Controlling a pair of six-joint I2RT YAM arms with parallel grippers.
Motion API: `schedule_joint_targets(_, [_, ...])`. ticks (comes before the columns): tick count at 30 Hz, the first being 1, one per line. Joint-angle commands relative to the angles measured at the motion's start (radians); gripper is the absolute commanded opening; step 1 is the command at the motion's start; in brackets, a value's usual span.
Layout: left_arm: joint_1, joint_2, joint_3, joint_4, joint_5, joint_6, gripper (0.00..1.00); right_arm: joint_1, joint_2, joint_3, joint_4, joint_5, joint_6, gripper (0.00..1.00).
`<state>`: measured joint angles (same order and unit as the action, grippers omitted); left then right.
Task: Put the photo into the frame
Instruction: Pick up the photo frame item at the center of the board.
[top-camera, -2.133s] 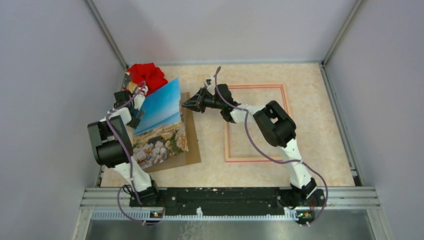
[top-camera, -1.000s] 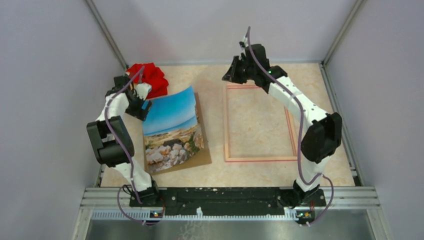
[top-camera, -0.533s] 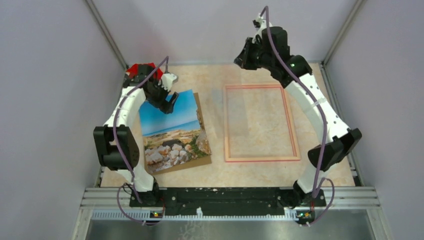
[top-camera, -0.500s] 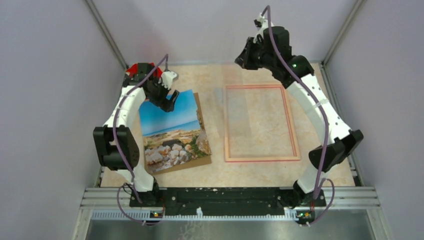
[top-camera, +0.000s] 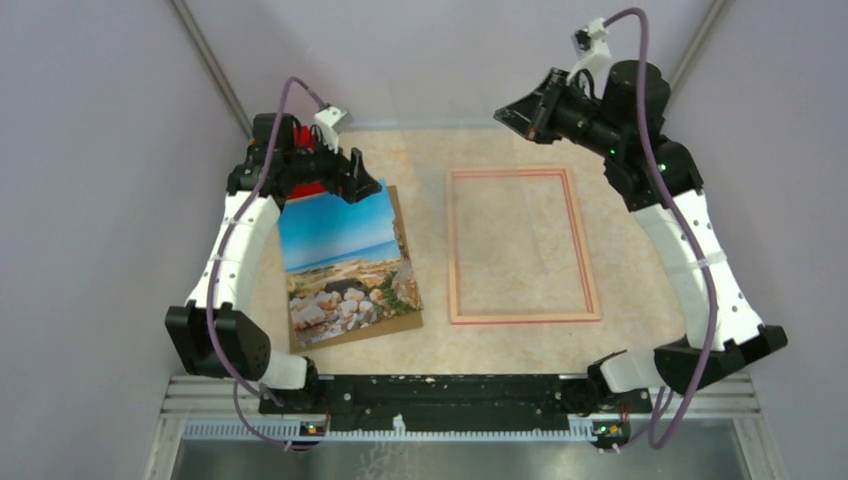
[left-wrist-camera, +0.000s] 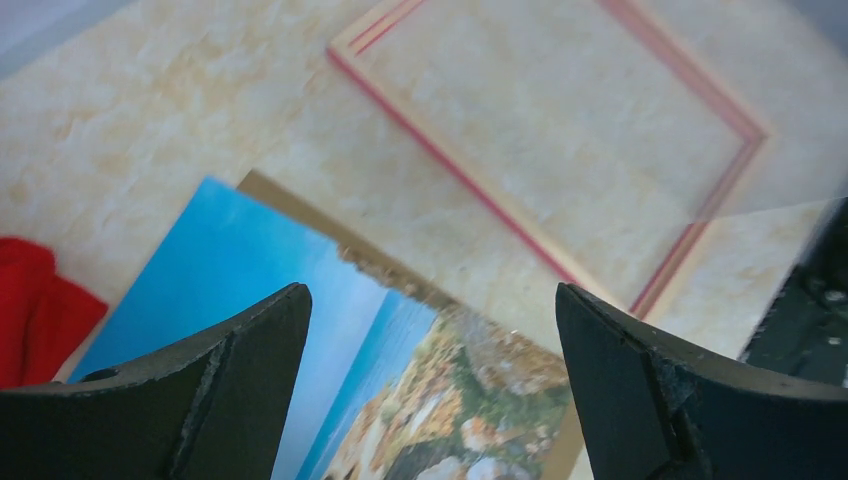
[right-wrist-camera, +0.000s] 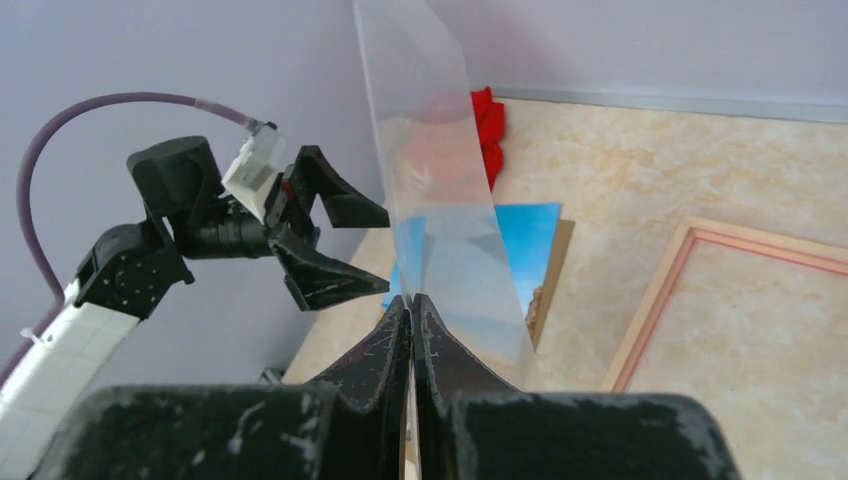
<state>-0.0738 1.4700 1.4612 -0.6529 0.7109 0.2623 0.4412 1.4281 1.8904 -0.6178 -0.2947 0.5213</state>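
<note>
The photo (top-camera: 345, 250), a print of blue sky and sea over a rocky shore, lies picture-side up on a brown backing board (top-camera: 398, 320) at the left of the bench (top-camera: 425, 200), its sky end toward the far wall. The pink frame (top-camera: 452, 245) lies flat and apart from it, right of centre, with the bench's marbled surface showing between its rails.

The left pincer (top-camera: 362, 180) hangs released above the photo's far edge, its two black fingers (left-wrist-camera: 250, 380) spread wide and touching nothing (the wrist camera looks between them onto the print's blue half and most of the frame).

The right pincer (right-wrist-camera: 412, 300) is raised high over the far side of the bench, beyond the frame. Its fingers are clenched on the lower edge of a clear sheet (right-wrist-camera: 430, 150), which stands up from the grip at a slight tilt.

A red cloth (right-wrist-camera: 487, 120) sits in the far left corner, partly hidden behind the left arm in the overhead view.
</note>
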Motion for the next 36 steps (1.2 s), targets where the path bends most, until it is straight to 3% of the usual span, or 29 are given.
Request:
schedule_joint_targets(1, [0.020, -0.091, -0.017, 0.172, 0.321, -0.187, 0.98, -0.087, -0.121, -0.166, 0.280, -0.207, 0.180, 0.00])
schedule_joint_targets(6, [0.048, -0.080, -0.097, 0.334, 0.668, -0.421, 0.98, -0.172, -0.172, -0.340, 0.538, -0.364, 0.388, 0.00])
schedule_joint_targets(9, [0.067, -0.065, -0.241, 0.726, 0.804, -0.747, 0.98, -0.176, -0.174, -0.338, 0.574, -0.394, 0.425, 0.00])
schedule_joint_targets(11, [0.095, -0.043, -0.293, 0.874, 0.838, -0.896, 0.98, -0.176, -0.180, -0.329, 0.576, -0.400, 0.434, 0.00])
schedule_joint_targets(16, [0.102, -0.017, -0.277, 0.778, 0.833, -0.834, 0.98, -0.177, -0.186, -0.313, 0.576, -0.423, 0.457, 0.00])
schedule_joint_targets(27, [0.089, -0.001, -0.262, 0.784, 0.862, -0.882, 0.97, -0.177, -0.183, -0.411, 0.731, -0.463, 0.585, 0.00])
schedule_joint_targets(33, [0.088, -0.010, -0.254, 0.792, 0.887, -0.905, 0.90, -0.179, -0.183, -0.517, 0.834, -0.458, 0.654, 0.00])
schedule_joint_targets(36, [0.089, -0.008, -0.242, 0.795, 0.919, -0.918, 0.76, -0.185, -0.186, -0.532, 0.823, -0.451, 0.644, 0.00])
